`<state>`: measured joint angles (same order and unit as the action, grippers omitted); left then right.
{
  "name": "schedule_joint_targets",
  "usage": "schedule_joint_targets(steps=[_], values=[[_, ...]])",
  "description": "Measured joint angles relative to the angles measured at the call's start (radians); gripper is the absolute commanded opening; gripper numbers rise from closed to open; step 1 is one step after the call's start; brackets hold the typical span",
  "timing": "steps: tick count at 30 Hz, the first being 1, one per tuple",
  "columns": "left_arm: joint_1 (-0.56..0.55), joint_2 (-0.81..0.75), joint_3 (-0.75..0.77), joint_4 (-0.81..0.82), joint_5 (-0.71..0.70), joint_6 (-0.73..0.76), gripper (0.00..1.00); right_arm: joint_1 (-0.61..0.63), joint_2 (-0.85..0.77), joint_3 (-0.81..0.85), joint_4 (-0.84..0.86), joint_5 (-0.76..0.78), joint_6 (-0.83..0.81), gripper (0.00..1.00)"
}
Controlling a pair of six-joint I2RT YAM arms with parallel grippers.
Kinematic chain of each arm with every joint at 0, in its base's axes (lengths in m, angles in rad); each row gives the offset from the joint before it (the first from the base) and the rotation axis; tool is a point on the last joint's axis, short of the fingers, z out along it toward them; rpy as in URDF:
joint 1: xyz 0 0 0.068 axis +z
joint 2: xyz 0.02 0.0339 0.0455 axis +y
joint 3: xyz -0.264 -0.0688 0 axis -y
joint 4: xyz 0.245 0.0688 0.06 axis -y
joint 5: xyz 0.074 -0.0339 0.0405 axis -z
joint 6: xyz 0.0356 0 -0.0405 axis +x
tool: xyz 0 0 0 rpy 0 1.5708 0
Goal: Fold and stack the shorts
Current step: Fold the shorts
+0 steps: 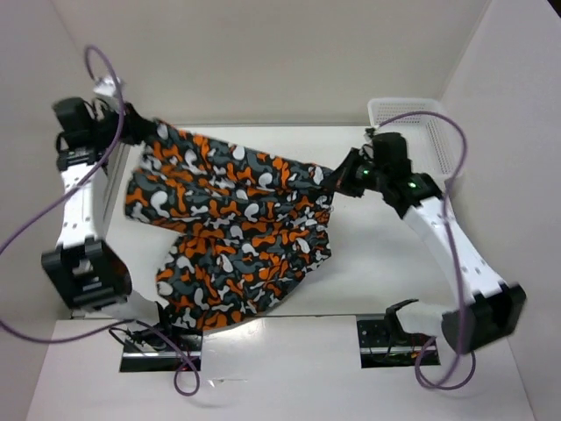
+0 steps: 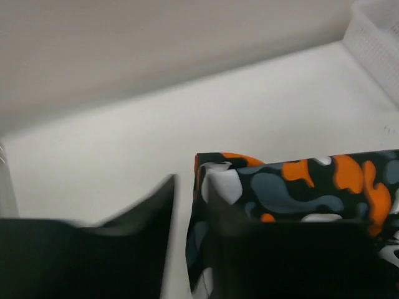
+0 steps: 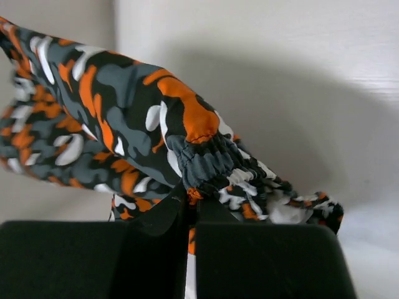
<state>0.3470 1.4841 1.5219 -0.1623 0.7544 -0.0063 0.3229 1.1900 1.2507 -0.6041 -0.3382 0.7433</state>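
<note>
The shorts, printed in orange, white, grey and black, hang spread between my two grippers above the white table; the lower part droops toward the near edge. My left gripper is at their far left corner. In the left wrist view its jaws stand slightly apart. The corner of the shorts lies against the right finger, and a thin strip of table shows beside the left finger. My right gripper is shut on the gathered waistband at the right end, as the right wrist view shows.
A white mesh basket stands at the back right corner, behind my right arm; its rim also shows in the left wrist view. White walls close in the table at the back and on both sides.
</note>
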Motion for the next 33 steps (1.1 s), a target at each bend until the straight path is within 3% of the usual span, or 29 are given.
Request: schedule_joint_targets(steps=[1, 4, 7, 8, 9, 10, 12, 14, 16, 17, 23, 25, 27, 33], values=[[-0.004, 0.064, -0.035, -0.014, -0.012, -0.002, 0.77, -0.003, 0.061, -0.016, 0.021, 0.012, -0.001, 0.0], [-0.012, 0.201, -0.093, -0.05, -0.046, -0.002, 0.84, -0.012, 0.249, -0.023, 0.077, 0.041, -0.005, 0.0], [-0.037, 0.263, -0.105, -0.084, -0.087, -0.003, 0.42, -0.019, 0.443, 0.008, 0.123, 0.065, -0.017, 0.0], [-0.052, 0.269, -0.104, -0.09, -0.106, -0.002, 0.32, -0.02, 0.504, 0.024, 0.135, 0.067, -0.023, 0.0], [-0.064, 0.271, -0.102, -0.097, -0.121, -0.002, 0.13, -0.02, 0.55, 0.035, 0.142, 0.069, -0.027, 0.0], [-0.076, 0.273, -0.1, -0.103, -0.136, 0.002, 0.06, -0.02, 0.585, 0.045, 0.147, 0.071, -0.029, 0.0], [-0.1, 0.285, -0.09, -0.111, -0.164, 0.001, 0.03, -0.02, 0.62, 0.058, 0.148, 0.072, -0.034, 0.0], [-0.126, 0.311, -0.072, -0.125, -0.206, 0.002, 0.09, -0.02, 0.623, 0.075, 0.146, 0.072, -0.04, 0.0], [-0.145, 0.34, -0.062, -0.14, -0.257, 0.007, 0.42, -0.02, 0.622, 0.108, 0.149, 0.073, -0.05, 0.0], [-0.155, 0.355, -0.062, -0.148, -0.288, 0.003, 0.5, -0.02, 0.622, 0.122, 0.153, 0.073, -0.055, 0.0], [-0.174, 0.436, -0.089, -0.174, -0.433, 0.002, 0.46, -0.02, 0.581, 0.114, 0.161, 0.082, -0.072, 0.0], [-0.176, 0.472, -0.092, -0.174, -0.462, 0.002, 0.53, -0.022, 0.557, 0.091, 0.161, 0.084, -0.076, 0.0], [-0.179, 0.5, -0.101, -0.172, -0.494, 0.002, 0.53, -0.024, 0.541, 0.074, 0.159, 0.084, -0.079, 0.0], [-0.193, 0.562, -0.1, -0.158, -0.523, 0.002, 0.51, -0.028, 0.536, 0.046, 0.162, 0.082, -0.088, 0.0]])
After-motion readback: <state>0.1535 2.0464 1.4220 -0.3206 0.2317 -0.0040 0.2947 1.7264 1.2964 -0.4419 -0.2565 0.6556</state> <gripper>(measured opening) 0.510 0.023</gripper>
